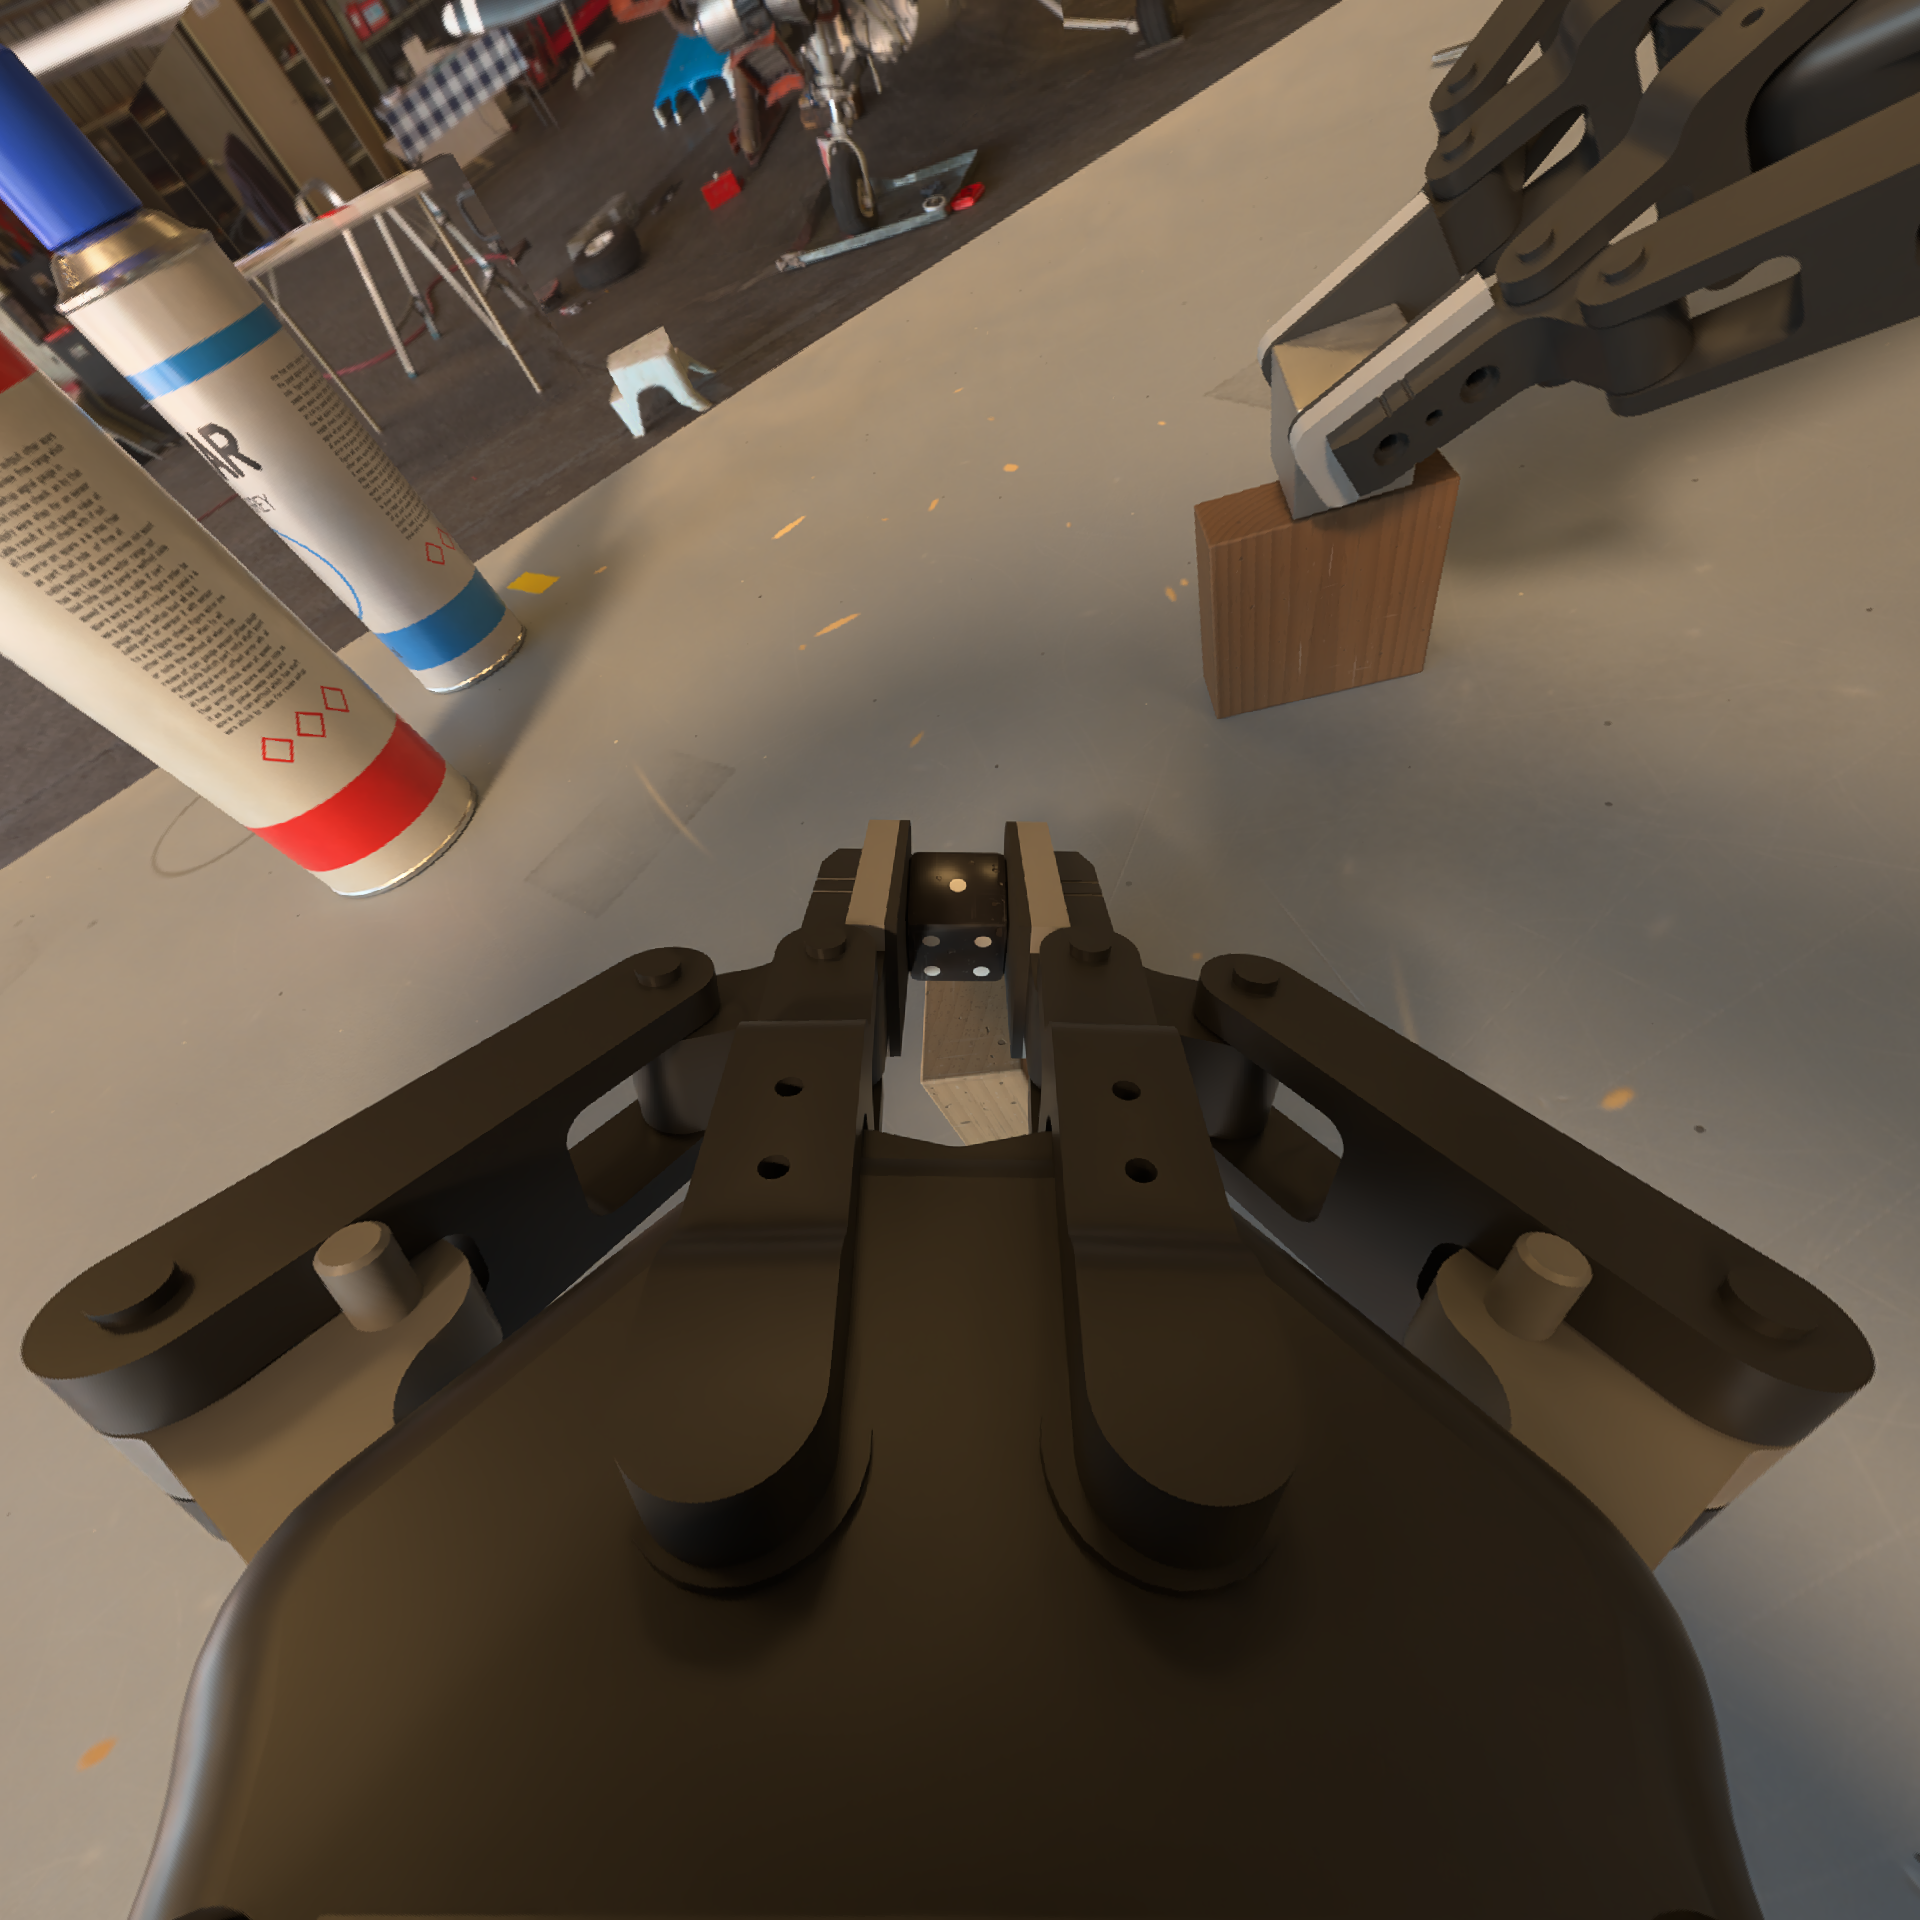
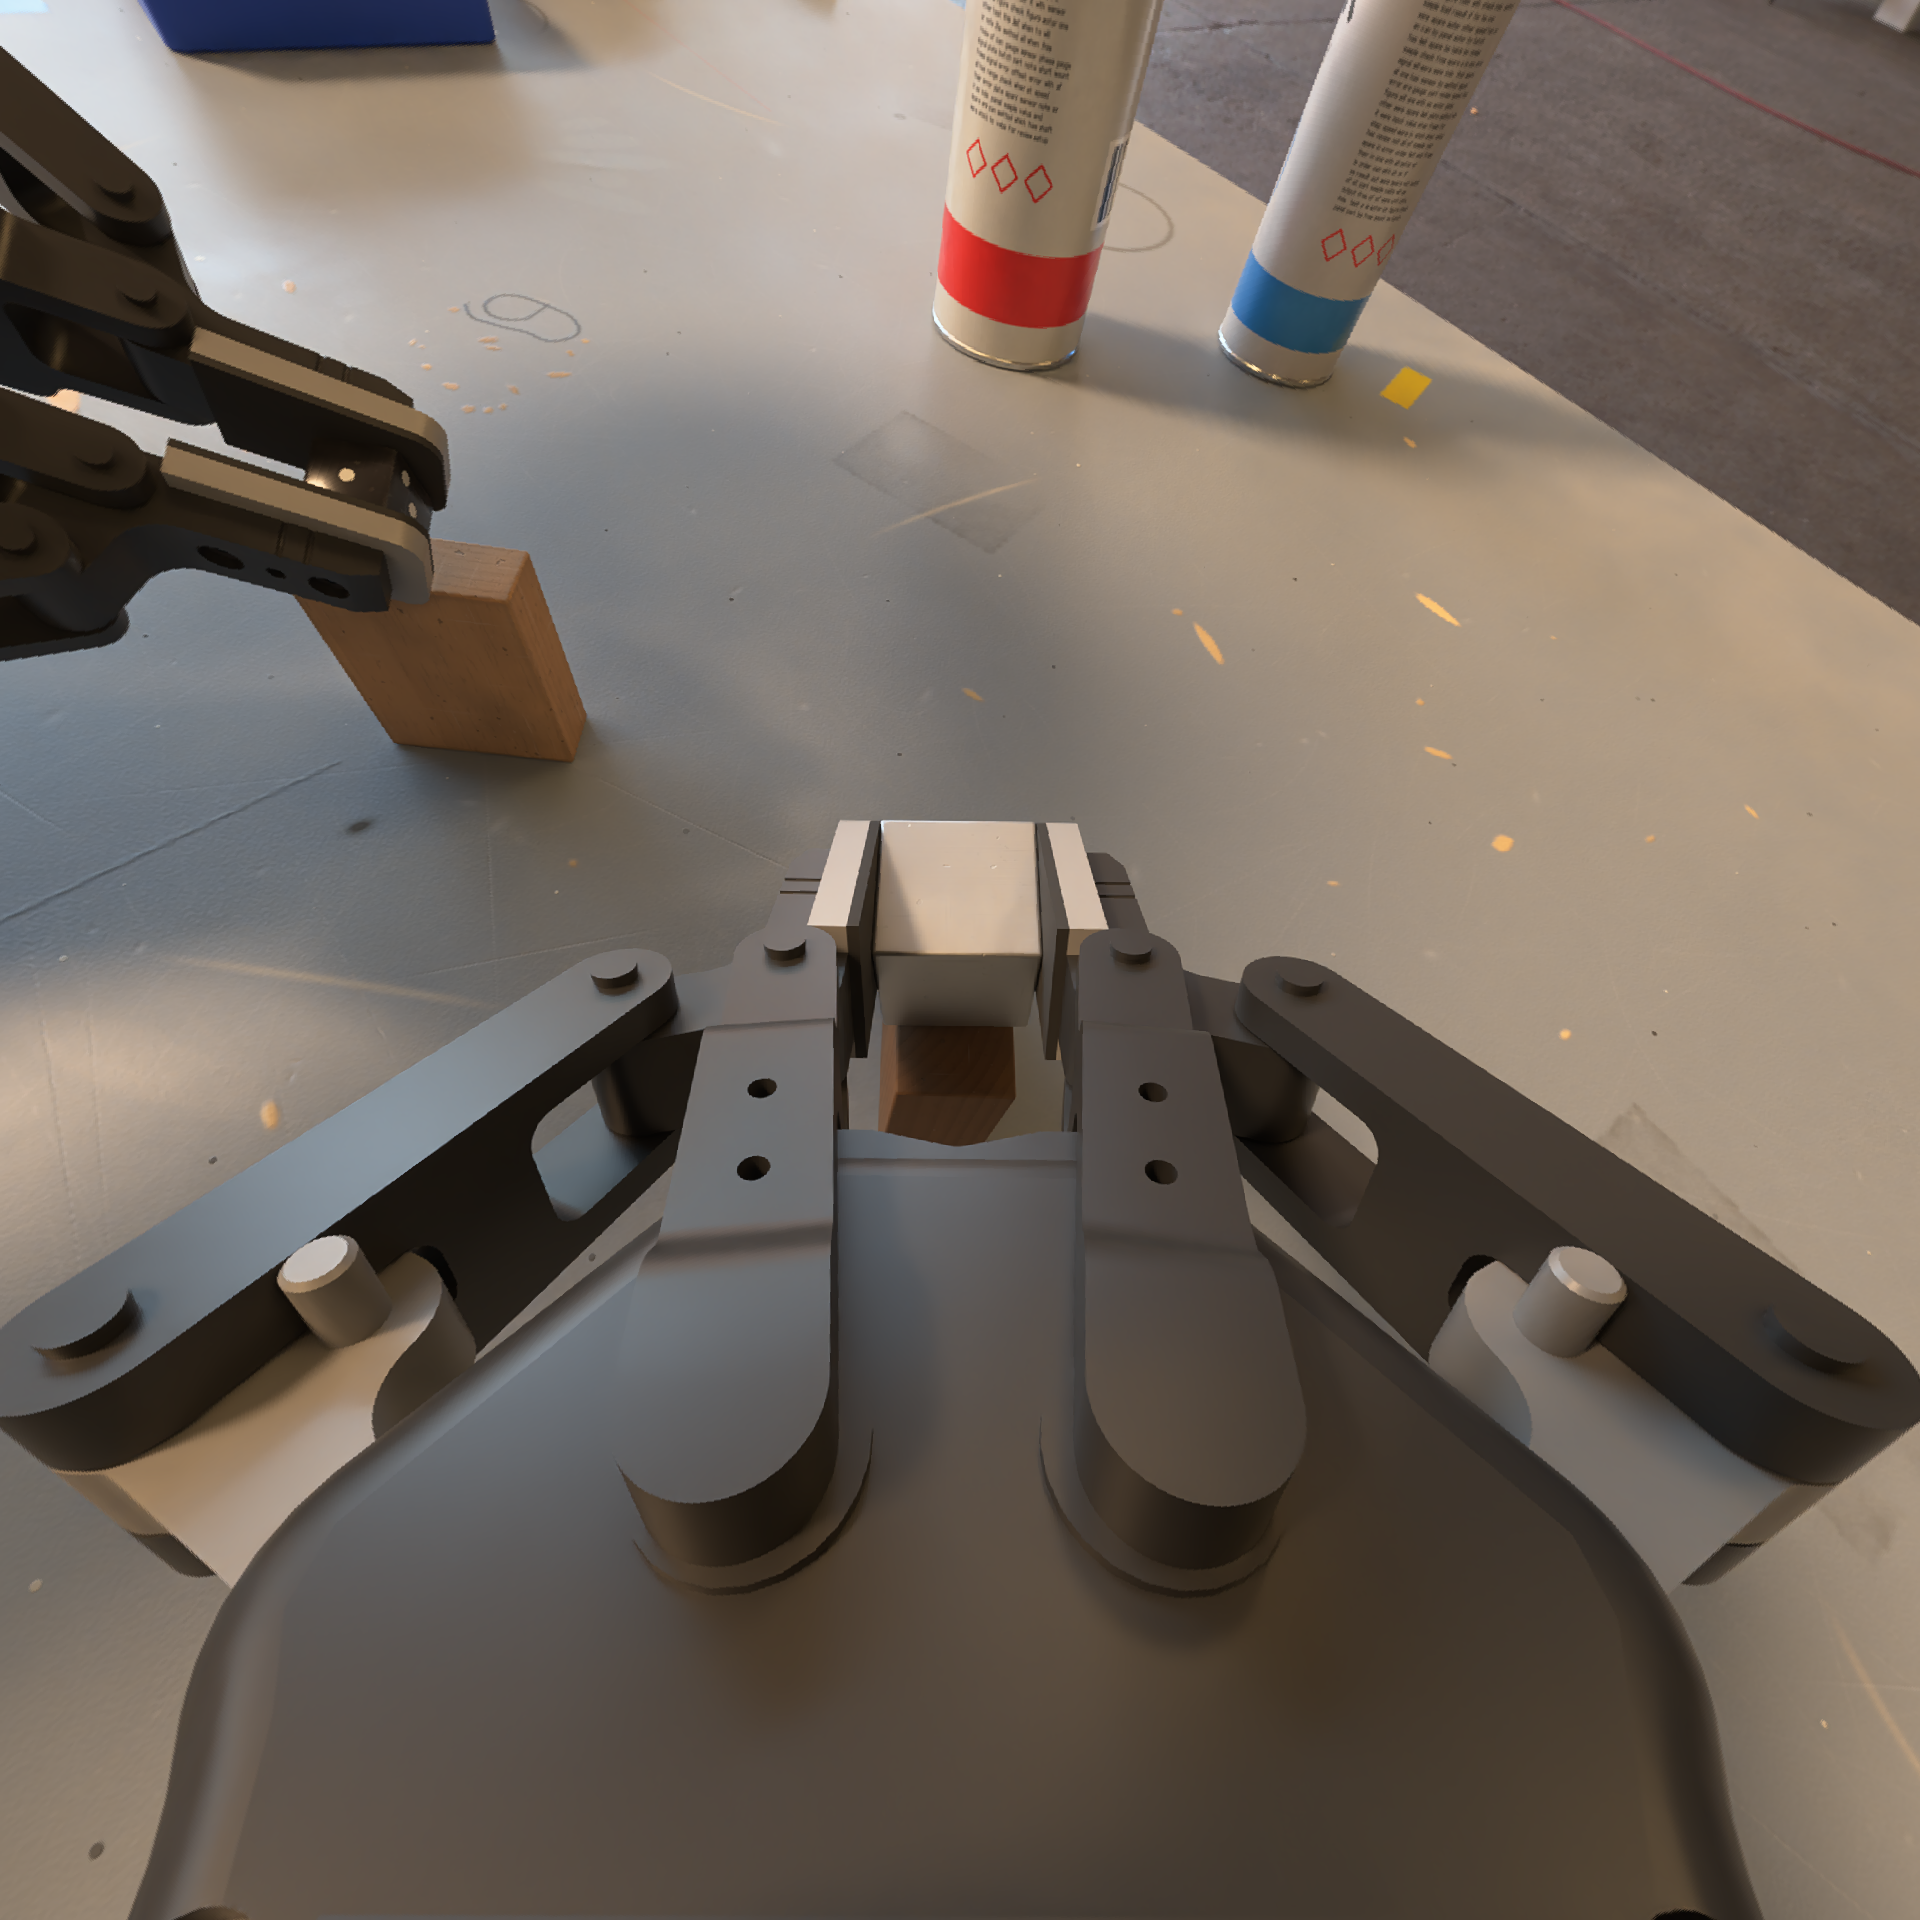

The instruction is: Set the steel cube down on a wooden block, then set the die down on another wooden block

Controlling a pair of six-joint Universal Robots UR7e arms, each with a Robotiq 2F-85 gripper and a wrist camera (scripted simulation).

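My left gripper (image 1: 957, 894) is shut on a black die (image 1: 957, 914) with white pips, held over a pale wooden block (image 1: 971, 1060) seen between the fingers. The same gripper (image 2: 400, 499) and die (image 2: 358, 473) show in the right wrist view, over that block (image 2: 468, 660). My right gripper (image 2: 957, 894) is shut on the steel cube (image 2: 957, 914), over a dark brown wooden block (image 2: 945, 1086). In the left wrist view the right gripper (image 1: 1325, 436) holds the cube (image 1: 1320, 358) at the top of that brown block (image 1: 1320, 603). Whether either object touches its block cannot be told.
Two tall spray cans stand at the table's edge, one red-banded (image 1: 208, 665) (image 2: 1023, 187), one blue-banded (image 1: 301, 436) (image 2: 1340, 187). A small yellow marker (image 2: 1405, 387) lies near the edge. A blue box (image 2: 322, 21) sits at the far side. The grey table (image 1: 935, 623) drops off beyond the cans.
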